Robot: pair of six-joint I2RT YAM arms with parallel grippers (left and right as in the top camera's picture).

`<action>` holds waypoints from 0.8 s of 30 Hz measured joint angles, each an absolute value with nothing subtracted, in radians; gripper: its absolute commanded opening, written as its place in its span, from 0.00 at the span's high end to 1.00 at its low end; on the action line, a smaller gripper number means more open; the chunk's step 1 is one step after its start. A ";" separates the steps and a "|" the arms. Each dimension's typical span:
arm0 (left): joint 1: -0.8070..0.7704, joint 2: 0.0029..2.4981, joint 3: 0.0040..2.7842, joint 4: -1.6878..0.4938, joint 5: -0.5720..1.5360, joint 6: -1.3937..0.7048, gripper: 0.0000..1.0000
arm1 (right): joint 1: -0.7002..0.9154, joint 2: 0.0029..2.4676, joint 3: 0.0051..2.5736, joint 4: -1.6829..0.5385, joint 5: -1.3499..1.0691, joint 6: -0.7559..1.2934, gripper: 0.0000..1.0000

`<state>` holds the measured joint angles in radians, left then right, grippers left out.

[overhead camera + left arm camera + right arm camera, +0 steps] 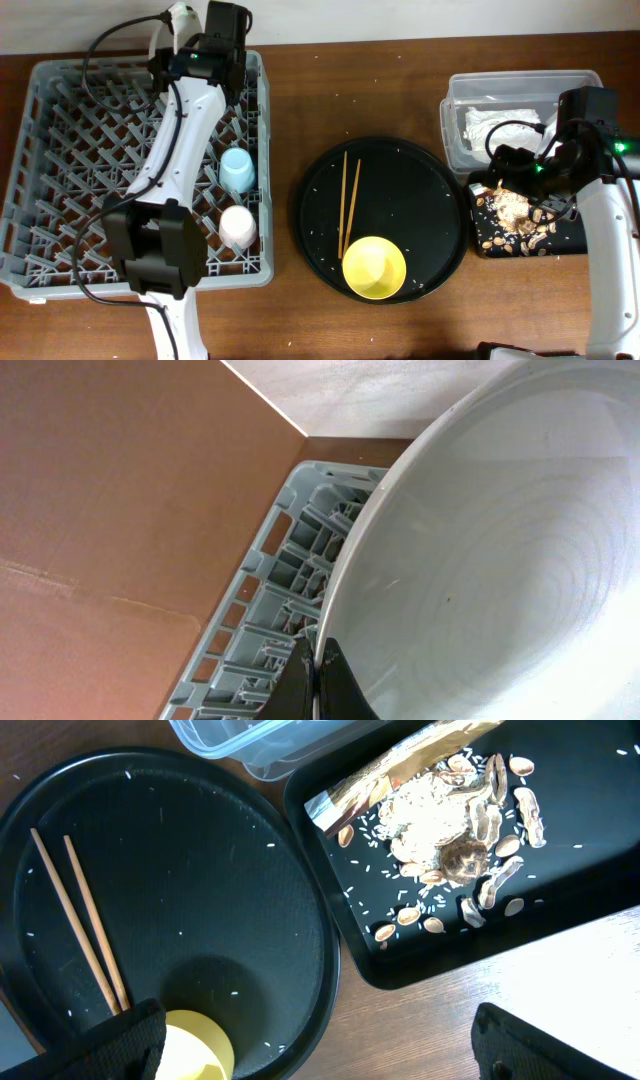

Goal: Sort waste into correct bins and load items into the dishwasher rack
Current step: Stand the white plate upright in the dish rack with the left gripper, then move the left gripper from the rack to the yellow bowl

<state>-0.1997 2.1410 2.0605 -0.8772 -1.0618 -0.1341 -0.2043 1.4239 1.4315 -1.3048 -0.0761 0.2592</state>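
Note:
My left gripper (316, 682) is shut on the rim of the pale grey-white plate (490, 560) and holds it on edge over the far side of the grey dishwasher rack (60, 150), whose edge shows in the left wrist view (250, 610). In the overhead view this gripper (212, 45) is at the rack's back edge. The light-blue cup (238, 168) and white cup (238, 226) sit in the rack. My right gripper (335, 1050) is open and empty above the table between the round tray and the black bin (560, 850), which holds food scraps (440, 815) and the wrapper (385, 778). The napkin (503, 122) lies in the clear tub (455, 110).
The large round black tray (400, 190) holds the yellow bowl (375, 267) and the chopsticks (347, 200), with loose rice grains scattered on it. Bowl (195, 1045) and chopsticks (80, 920) also show in the right wrist view. The left arm stretches over the rack's right side.

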 measured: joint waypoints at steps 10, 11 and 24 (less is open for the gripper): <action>-0.250 2.141 2.061 -0.874 -1.058 -0.134 1.00 | -0.204 1.424 1.431 -1.304 -0.076 0.259 0.02; -0.260 2.141 2.061 -0.874 -1.064 -0.134 1.00 | -0.204 1.424 1.431 -1.305 -0.076 0.258 0.01; -0.283 2.141 2.059 -0.852 -1.118 -0.058 1.00 | -0.204 1.424 1.431 -1.303 -0.076 0.259 0.01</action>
<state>-0.2832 2.1414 2.0586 -0.8520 -1.1183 -0.0582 -0.2043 1.4239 1.4315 -1.3033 -0.0761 0.2592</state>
